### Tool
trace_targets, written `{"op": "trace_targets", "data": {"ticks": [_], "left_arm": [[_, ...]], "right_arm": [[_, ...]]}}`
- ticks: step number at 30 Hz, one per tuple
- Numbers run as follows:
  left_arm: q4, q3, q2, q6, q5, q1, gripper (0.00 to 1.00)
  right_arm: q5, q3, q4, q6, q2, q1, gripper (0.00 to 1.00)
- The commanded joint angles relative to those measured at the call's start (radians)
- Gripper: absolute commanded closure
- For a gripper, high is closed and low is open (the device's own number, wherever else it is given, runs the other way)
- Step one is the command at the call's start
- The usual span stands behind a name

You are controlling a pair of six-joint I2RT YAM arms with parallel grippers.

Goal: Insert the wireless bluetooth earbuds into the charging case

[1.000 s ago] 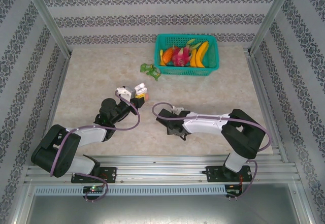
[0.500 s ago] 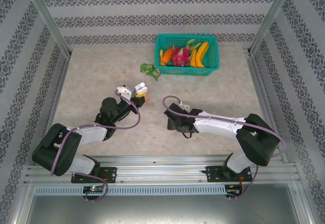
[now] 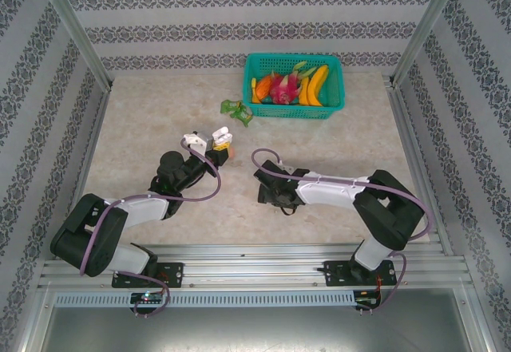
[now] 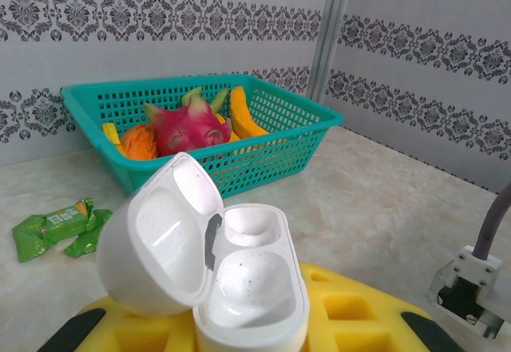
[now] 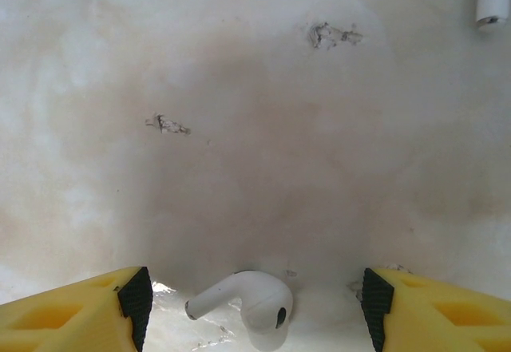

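Now my left pincer (image 4: 251, 330) clenches the open white charging case (image 4: 239, 268), while my right pincer (image 5: 255, 300) stands released astride a white earbud (image 5: 249, 294) on the table (image 5: 263, 144).

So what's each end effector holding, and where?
Left end effector: open charging case, gripped by its lower body. Right end effector: nothing; open jaws straddle a white earbud.
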Motion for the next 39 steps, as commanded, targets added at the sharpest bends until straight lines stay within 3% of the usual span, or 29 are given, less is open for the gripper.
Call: {"op": "trace_targets", "data": {"ticks": [1, 26, 39], "left_arm": [[0.033, 0.024, -0.006, -0.003, 0.000, 0.014, 1.00], [0.053, 0.009, -0.006, -0.014, -0.011, 0.014, 1.00], [0.049, 0.003, -0.012, -0.016, -0.015, 0.015, 1.00]], "right_arm": [[-0.062, 0.029, 0.077, 0.006, 0.051, -0.003, 0.29], [-0.089, 0.129, 0.074, -0.020, 0.105, 0.021, 0.32], [0.051, 0.116, -0.088, -0.009, -0.015, 0.032, 0.31]]}}
